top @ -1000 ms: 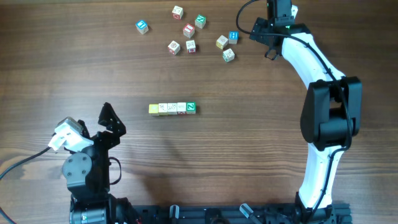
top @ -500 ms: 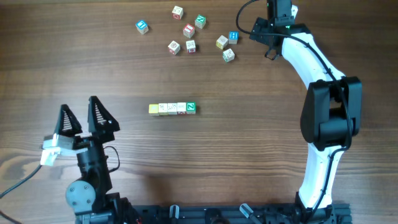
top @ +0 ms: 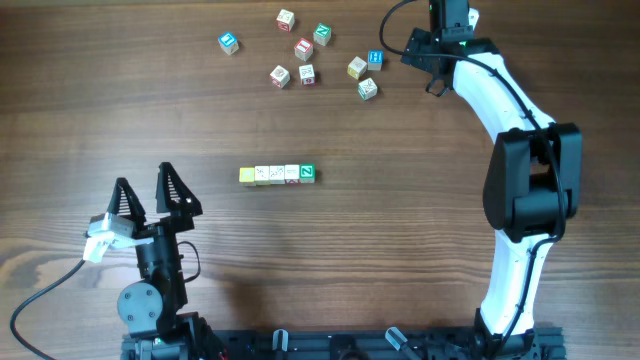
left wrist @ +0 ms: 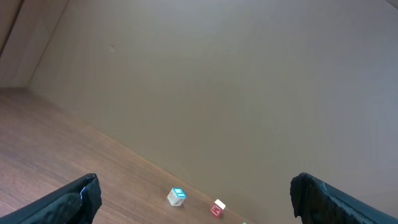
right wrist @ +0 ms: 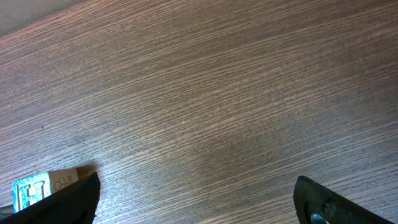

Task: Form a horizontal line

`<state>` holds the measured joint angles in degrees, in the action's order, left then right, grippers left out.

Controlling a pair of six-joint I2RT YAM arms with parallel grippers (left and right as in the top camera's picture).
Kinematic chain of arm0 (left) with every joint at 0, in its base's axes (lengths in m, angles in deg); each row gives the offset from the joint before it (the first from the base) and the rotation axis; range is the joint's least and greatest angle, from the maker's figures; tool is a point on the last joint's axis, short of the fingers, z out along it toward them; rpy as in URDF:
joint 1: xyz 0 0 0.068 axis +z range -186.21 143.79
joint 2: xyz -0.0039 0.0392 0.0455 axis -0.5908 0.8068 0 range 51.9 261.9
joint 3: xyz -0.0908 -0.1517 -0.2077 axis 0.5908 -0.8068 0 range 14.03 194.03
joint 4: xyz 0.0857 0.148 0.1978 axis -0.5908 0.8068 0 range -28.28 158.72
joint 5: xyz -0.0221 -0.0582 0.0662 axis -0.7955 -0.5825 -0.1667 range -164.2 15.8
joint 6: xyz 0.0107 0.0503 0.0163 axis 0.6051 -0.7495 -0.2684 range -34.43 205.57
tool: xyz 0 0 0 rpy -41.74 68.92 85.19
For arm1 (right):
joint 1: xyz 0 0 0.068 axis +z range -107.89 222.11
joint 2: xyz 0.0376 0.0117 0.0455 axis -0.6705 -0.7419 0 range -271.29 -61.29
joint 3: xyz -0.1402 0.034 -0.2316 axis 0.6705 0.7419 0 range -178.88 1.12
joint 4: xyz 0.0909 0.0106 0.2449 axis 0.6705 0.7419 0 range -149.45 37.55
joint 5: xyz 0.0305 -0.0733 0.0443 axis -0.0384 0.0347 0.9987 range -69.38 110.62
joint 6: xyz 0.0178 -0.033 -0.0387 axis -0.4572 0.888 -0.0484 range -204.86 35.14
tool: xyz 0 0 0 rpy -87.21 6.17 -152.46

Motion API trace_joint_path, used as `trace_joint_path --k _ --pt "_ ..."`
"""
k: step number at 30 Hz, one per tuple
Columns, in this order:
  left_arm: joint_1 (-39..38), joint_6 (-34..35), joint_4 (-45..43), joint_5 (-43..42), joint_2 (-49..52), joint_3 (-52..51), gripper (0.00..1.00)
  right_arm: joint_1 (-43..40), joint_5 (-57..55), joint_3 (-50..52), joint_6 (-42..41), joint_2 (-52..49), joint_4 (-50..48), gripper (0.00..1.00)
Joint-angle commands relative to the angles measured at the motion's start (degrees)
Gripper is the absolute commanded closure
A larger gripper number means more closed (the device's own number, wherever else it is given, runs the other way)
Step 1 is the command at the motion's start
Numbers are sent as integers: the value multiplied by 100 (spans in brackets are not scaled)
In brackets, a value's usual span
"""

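Observation:
The horizontal line (top: 277,174) lies mid-table as a straight row of tiny cubes: a yellowish cube (top: 246,175) at its left end, three pale cream ones, and a green-faced cube (top: 307,173) at its right end. My left gripper (top: 143,182) stands open at the near left, well left of the row, with nothing between its fingers. In the left wrist view the left gripper (left wrist: 195,186) frames only far-off cubes. My right gripper (top: 421,68) is open at the far right, empty. In the right wrist view the right gripper (right wrist: 198,186) hangs over bare wood.
Several loose cubes lie scattered at the far side, among them a blue-faced cube (top: 229,42), a red-faced cube (top: 303,48) and another blue-faced cube (top: 375,59) close to my right gripper's finger, also visible as the blue-faced cube (right wrist: 31,190).
My left arm has swung round and its open fingers now point toward the far side, a little right of where they were half a second ago. The right arm and the cubes have not moved.

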<state>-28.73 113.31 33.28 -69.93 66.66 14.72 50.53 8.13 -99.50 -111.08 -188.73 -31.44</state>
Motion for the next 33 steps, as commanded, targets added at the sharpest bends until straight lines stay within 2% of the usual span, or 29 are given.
trace_joint_path --k 1,9,13,17,21,33 --pt "-197 -28 72 31 -59 -35 0 22 -55 -17 72 -59 -15 0" --pt "-326 -28 199 31 -179 -35 0 22 -55 -17 74 -59 -15 0" --pt "-326 -28 1257 33 -1453 -35 0 22 -55 -17 72 -59 -15 0" --pt "-326 -28 1491 33 -1412 -35 0 22 -55 -17 70 -59 -15 0" --pt "-326 -28 3169 33 -1412 -35 0 22 -55 -17 72 -59 -15 0" --pt "-326 -44 3217 13 -1368 -35 0 22 -55 -17 72 -59 -15 0"
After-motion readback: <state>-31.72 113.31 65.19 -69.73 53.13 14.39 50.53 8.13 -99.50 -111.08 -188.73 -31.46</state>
